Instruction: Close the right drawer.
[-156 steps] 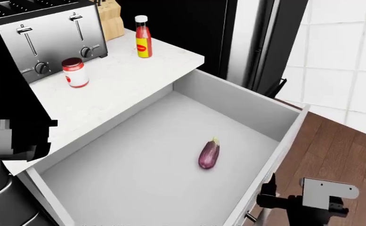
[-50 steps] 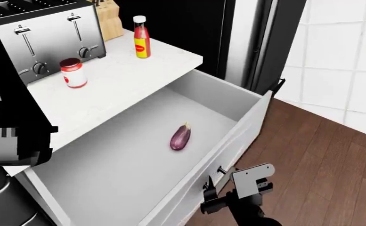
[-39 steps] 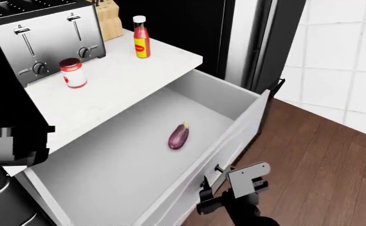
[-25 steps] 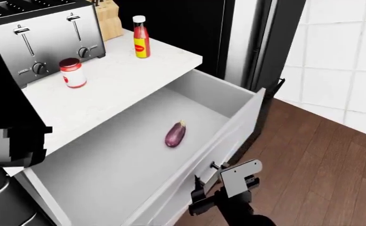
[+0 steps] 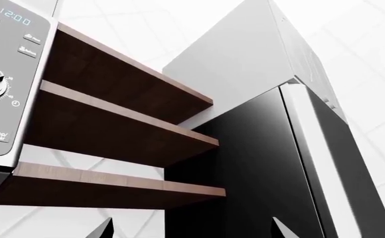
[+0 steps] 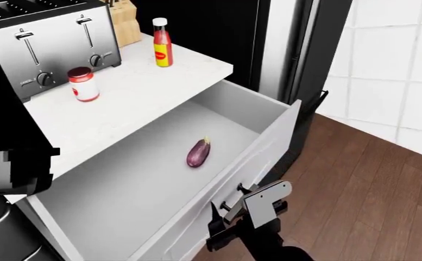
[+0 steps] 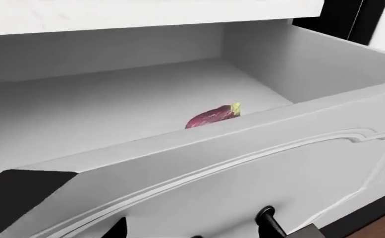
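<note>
- Right gripper (image 6: 229, 225) is low and near, pressed up against the drawer's front panel (image 7: 258, 173) by the black handle (image 7: 269, 225); whether its jaws are apart or together cannot be told.
- Drawer (image 6: 265, 114) is partly open under the counter (image 6: 134, 89), its front angled toward the right and the wood floor (image 6: 363, 185).
- An eggplant (image 6: 198, 153) lies on the drawer's grey bottom, near the middle, apart from the walls.
- On the counter: a red-lidded jar (image 6: 84, 84) near the toaster (image 6: 48, 46); farther right, a sauce bottle (image 6: 163, 43); a knife block (image 6: 127, 22) behind.
- Left gripper: only two dark tips (image 5: 106, 229) show, set apart, aimed up at wooden shelves (image 5: 123, 144) and a fridge (image 5: 271, 163).
</note>
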`<state>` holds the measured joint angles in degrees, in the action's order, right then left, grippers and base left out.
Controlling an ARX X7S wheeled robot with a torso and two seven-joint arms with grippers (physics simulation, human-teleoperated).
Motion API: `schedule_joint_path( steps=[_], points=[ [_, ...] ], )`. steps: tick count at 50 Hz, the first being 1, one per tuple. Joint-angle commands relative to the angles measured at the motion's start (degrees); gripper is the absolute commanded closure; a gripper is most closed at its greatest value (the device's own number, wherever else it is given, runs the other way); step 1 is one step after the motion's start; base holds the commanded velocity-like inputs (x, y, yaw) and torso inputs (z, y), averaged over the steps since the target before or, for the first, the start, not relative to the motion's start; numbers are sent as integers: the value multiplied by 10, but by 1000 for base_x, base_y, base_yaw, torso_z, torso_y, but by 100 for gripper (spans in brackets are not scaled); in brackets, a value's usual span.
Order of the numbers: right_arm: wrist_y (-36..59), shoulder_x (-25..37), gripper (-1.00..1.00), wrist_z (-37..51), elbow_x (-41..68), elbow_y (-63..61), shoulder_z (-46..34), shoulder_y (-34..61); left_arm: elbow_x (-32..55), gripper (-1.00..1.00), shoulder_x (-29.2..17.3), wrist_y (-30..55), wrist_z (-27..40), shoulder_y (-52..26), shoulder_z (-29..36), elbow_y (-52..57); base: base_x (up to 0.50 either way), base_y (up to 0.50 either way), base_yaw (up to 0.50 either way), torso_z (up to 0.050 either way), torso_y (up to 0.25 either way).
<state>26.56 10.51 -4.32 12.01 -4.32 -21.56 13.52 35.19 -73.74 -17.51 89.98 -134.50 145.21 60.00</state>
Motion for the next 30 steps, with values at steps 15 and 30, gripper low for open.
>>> schedule_joint_path(
  steps=[15,30],
  points=[
    [4,-11,-100,-28,58,-41,-37,9,-13,-100,-7,-3,0,0,15,0,0,0,0,0,1],
    [10,-7,-100,-32,61,-65,-61,6,-17,-100,-10,-4,0,-3,17,0,0,0,0,0,1]
  ],
)
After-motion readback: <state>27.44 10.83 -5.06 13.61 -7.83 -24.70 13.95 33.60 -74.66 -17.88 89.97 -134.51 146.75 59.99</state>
